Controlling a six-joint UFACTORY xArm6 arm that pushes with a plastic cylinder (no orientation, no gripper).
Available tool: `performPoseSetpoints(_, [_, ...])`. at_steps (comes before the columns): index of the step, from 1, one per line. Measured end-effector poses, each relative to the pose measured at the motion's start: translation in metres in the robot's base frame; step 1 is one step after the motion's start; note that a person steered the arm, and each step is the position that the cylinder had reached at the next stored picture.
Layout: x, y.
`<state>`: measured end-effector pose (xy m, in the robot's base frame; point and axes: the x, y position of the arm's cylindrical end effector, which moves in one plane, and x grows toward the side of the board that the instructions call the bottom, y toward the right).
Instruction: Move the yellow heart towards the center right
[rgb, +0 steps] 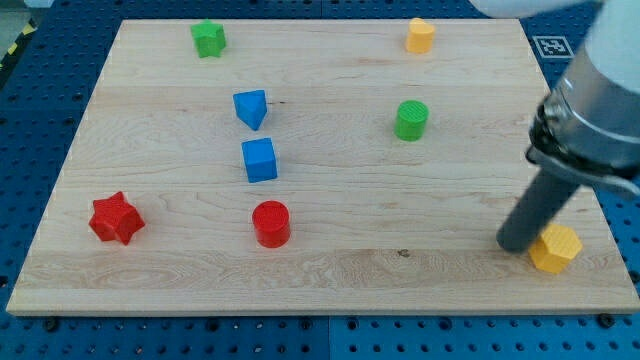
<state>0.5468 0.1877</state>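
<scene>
**Rod tip resting against a yellow block at the board's lower right**

My tip (517, 245) is sitting on the wooden board (330, 270) near the view's bottom right corner, pressing against the left side of a yellow block (556, 249). There is no claw here, only a straight dark rod, so nothing is spreading, closing or pinching; the tip is merely touching that yellow block, which is lying just beside the board's right edge, low down. Its outline is looking angular, partly hidden by the rod, but I can tell it is a hexagon, not the heart.

Moving outward, eight blocks are lying on the board. Two are yellow: the one at my tip and a second yellow block (420, 36) at the view's top, right of centre, whose exact shape is hard to make out. Two are green: a green cylinder (411, 120) up and to the left of my tip, and a green star-like block (209, 39) near the top left. Two are blue: a blue triangle (251, 108) with a blue cube (259, 160) just below it, left of centre. Two are red: a red cylinder (271, 223) low at centre left and a red star (116, 218) far at the lower left.
</scene>
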Motion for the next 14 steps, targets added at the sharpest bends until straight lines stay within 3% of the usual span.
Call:
performPoseSetpoints(1, [-0.002,0.041])
performPoseSetpoints(2, [-0.002,0.041])
performPoseSetpoints(3, [-0.056,-0.003])
performPoseSetpoints(5, [-0.072,-0.004])
performPoseSetpoints(11, [-0.354,-0.014])
performPoseSetpoints(14, [-0.302,-0.064])
